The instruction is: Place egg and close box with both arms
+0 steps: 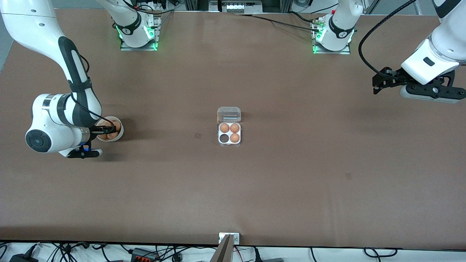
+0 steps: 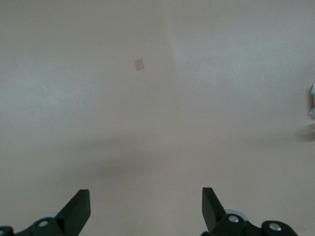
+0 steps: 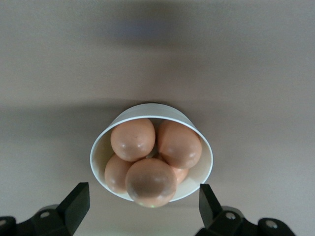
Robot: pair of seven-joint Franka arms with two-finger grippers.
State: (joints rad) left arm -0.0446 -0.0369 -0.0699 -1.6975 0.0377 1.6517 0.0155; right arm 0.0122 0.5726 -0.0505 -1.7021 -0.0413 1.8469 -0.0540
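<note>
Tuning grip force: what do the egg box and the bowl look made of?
Small square egg box: thin plastic, seemingly; see-through glossy hinged lid standing open, opaque white tray.
Round white bowl: thin smooth wall, matte; paper or plastic, cannot tell.
Orange-brown eggs in it: smooth, faint sheen; real or imitation, unclear.

From my station I see a brown table [image 1: 276, 189] filling most of the front view. Toward the right arm's end of it stands a round white bowl [image 1: 120, 128], and the right wrist view shows it heaped with orange-brown eggs [image 3: 147, 162]. A small dark square mark [image 1: 197, 135] sits on the tabletop between the bowl and the table's middle, and a second one [image 1: 348, 176] lies nearer the front camera, toward the left arm's end. At the table's near edge I spot a small metal bracket [image 1: 229, 238], with black cables [image 1: 65, 251] strewn below it.
</note>
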